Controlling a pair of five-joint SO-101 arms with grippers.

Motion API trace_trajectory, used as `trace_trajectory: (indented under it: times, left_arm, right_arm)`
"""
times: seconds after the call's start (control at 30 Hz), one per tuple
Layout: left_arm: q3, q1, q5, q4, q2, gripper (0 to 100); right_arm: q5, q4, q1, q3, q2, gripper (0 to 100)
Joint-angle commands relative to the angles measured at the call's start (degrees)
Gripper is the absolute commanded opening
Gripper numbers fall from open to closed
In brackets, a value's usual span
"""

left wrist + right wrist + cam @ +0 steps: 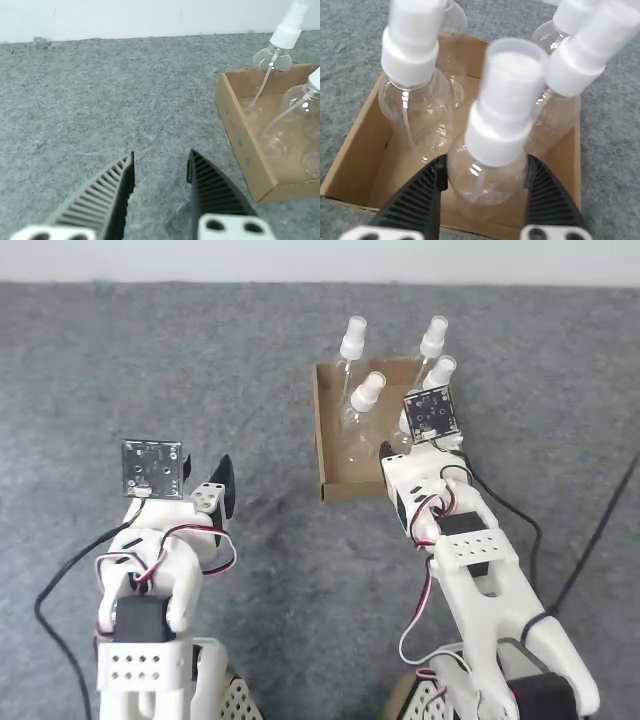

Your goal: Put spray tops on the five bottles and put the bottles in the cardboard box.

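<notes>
The cardboard box (320, 430) lies on the grey carpet with several clear bottles standing in it, each with a white spray top (368, 390). My right gripper (486, 165) reaches into the box's near end, shut on a bottle (487, 180) whose spray top (505, 110) rises between its fingers (420, 195). Two more capped bottles (410, 100) (560, 110) stand close on either side of it. My left gripper (161, 160) hovers open over bare carpet to the left of the box (245, 145), holding nothing.
Grey carpet (200, 370) covers the table around the box. A pale wall runs along the far edge. Black cables (590, 540) trail beside the right arm's base. In the high view the right wrist's camera board (432, 415) covers the gripped bottle.
</notes>
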Motion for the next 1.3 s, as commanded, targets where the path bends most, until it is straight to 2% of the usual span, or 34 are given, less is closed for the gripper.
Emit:
trace_trajectory:
  times: [0.0, 0.87, 1.1, 1.27]
  left_arm:
    - [-0.5, -0.4, -0.1, -1.6, 0.4, 15]
    - [-0.5, -0.4, -0.2, -1.6, 0.4, 15]
    - [-0.5, -0.4, -0.2, -1.6, 0.4, 15]
    - [-0.5, -0.4, -0.2, -1.6, 0.4, 15]
  right_arm:
    - [-0.4, -0.7, 0.4, -0.3, -0.4, 15.2]
    - [-0.3, -0.7, 0.3, -1.7, -0.5, 15.8]
    - [-0.3, -0.7, 0.3, -1.7, -0.5, 30.9]
    - [-0.3, -0.7, 0.3, -1.7, -0.5, 30.8]
